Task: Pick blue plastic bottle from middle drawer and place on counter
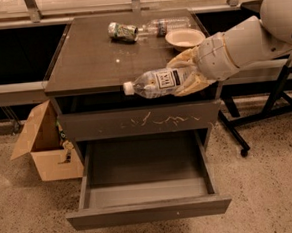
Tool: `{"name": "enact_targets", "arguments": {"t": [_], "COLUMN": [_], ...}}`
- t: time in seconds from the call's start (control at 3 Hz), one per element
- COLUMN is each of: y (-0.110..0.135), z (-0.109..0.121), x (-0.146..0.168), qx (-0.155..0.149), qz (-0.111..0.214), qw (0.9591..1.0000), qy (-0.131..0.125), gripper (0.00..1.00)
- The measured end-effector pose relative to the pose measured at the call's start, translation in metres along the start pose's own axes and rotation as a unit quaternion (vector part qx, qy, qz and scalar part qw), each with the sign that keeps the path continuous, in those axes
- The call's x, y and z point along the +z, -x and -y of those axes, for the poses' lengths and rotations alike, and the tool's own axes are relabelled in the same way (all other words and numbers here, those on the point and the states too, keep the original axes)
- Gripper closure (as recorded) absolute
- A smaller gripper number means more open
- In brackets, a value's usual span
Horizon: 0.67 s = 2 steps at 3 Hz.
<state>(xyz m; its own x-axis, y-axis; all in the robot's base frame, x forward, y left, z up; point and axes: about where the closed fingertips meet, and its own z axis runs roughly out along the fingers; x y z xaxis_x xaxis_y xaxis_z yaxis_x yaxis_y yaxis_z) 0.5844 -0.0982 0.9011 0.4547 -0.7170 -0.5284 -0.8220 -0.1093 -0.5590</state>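
so the claw is pinching the bottle around its bottom half, one tan finger above and one below. the bottle's lying sideways with the white cap pointing left. it's up at the front edge of the tabletop, over on the right side, and i can't tell if it's touching the surface or just above it. the drawer it belongs to is pulled out down below, well apart from the bottle. between them is the scratched drawer front, shut. at the back of the tabletop a crushed can lies next to a second bottle, and a pale bowl sits just behind the claw, close to the big white arm. cardboard box with open flaps on the floor to the left, black stand on the right
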Motion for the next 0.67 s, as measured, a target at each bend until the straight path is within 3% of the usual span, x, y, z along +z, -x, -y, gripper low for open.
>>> {"name": "enact_targets", "arguments": {"t": [0.33,0.67], "y": [0.0,-0.013], "z": [0.0,0.036], "x": [0.0,0.019], "qx": [0.0,0.012], "qz": [0.0,-0.013], "qw": [1.0,0.9998], "qy": [0.0,-0.013], "gripper": [1.0,1.0]}}
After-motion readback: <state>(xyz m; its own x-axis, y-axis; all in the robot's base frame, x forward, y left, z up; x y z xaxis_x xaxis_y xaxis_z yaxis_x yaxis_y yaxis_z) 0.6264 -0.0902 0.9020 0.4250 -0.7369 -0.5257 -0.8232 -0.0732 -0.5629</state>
